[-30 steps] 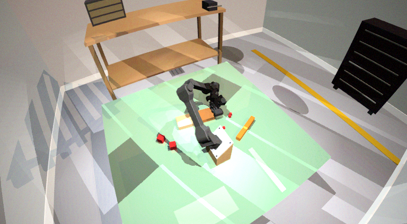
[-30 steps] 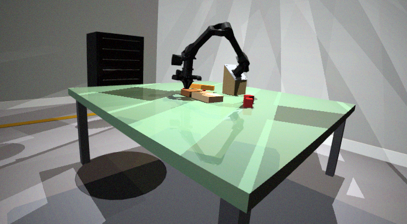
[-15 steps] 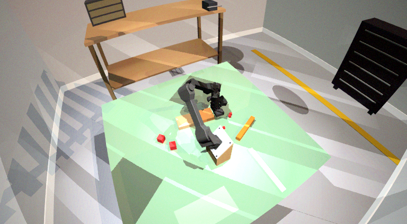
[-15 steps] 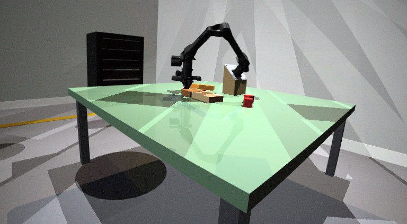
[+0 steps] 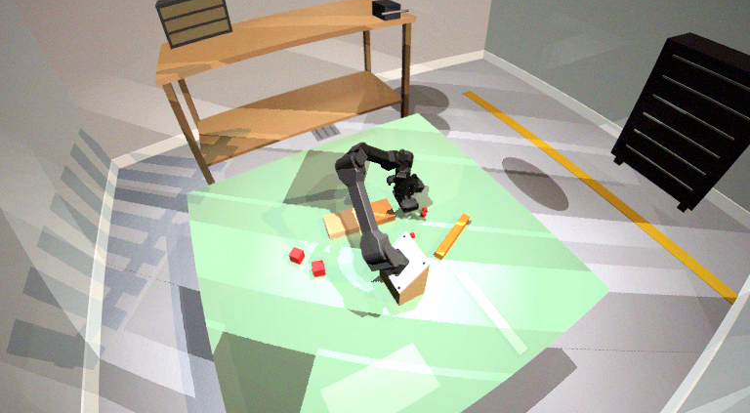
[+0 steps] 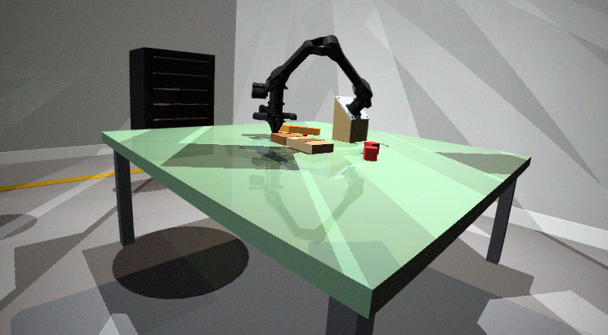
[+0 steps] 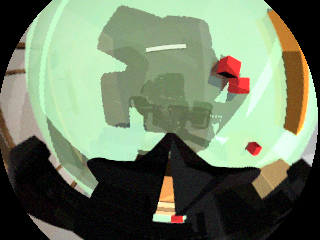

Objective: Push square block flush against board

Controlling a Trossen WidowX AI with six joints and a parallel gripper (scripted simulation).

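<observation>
The square block is orange-brown and lies flat; a strip of it shows between my fingers in the wrist view. The pale wooden board lies flat at the block's left in the top view. In the exterior view the two look touching or nearly so; my arm hides part of their meeting line in the top view, so exact contact and evenness of edges cannot be told. My gripper is shut and empty, pointing down, its tips low beside the block's end away from the board.
A long orange bar lies right of my gripper in the top view. Small red pieces lie near the gripper. Two red cubes lie beyond the board. My arm stands on a wedge-shaped base.
</observation>
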